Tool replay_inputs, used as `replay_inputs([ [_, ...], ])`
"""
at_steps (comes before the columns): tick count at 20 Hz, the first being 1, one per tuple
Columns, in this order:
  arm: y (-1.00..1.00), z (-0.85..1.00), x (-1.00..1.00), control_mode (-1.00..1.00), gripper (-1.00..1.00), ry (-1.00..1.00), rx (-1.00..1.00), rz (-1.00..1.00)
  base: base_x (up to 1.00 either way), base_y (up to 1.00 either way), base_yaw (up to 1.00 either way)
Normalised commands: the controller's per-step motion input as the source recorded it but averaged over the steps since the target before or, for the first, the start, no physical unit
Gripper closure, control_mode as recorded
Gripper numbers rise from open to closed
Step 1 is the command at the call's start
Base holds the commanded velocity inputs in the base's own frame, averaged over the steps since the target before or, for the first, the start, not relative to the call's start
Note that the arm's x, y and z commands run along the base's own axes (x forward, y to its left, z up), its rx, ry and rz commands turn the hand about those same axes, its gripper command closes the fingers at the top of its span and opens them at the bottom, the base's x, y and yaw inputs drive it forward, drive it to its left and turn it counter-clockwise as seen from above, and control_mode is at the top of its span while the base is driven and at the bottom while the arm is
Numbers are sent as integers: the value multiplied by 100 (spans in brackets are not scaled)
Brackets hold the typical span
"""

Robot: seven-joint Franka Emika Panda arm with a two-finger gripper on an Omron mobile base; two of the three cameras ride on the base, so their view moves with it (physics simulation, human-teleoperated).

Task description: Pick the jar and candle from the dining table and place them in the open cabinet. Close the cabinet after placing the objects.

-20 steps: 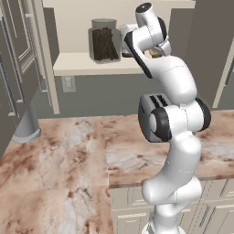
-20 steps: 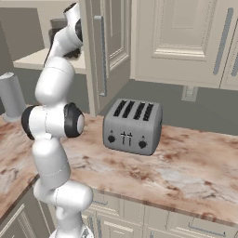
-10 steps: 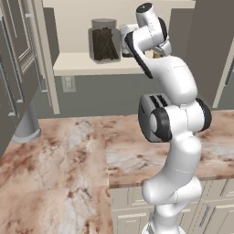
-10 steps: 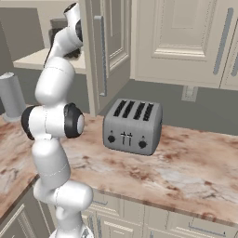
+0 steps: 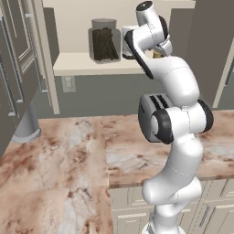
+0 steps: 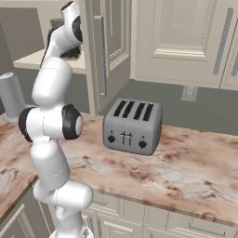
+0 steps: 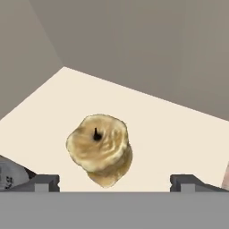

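Nearest the base, the marbled reddish-brown tabletop [image 5: 68, 169] of the dining table lies bare of both task things, apart from the grey four-slot toaster [image 6: 133, 125] standing near the wall and a grey cylinder [image 6: 11, 96] at the far left edge in the right base view. No brand or writing can be read on the toaster; its front shows only knobs and small marks too fine to make out.

Above it, the arm reaches up into the open cream cabinet [image 5: 43, 50]. In the hand view the gripper [image 7: 115, 182] has its jaws wide apart, the two dark fingertips [image 7: 44, 181] standing well clear on either side of the candle [image 7: 99, 149]. The candle sits upright on the pale shelf [image 7: 170, 134], wick showing on top, with nothing clamped on it; it looks set down and let go, resting on its own base.

Further back on the same shelf, in the left base view, the jar [image 5: 104, 40] of dark sticks stands upright to the left of the hand, well inside the shelf edge, so it should not foul the doors. No label can be seen on it.

Both things appear stowed, so the remaining step is likely to pull the hand out and swing the cabinet door [image 6: 106, 46] shut by its long bar handle.
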Motion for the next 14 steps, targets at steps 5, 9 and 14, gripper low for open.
replay_inputs([
  [5, 14, -1, -59, -100, -100, -5, 0, 0, 0, 0, 0],
  [9, 14, -14, -65, -100, -100, -10, 0, 0, 0, 0, 0],
  [14, 17, -21, -71, -100, -100, -17, -1, 0, 0, 0, 0],
])
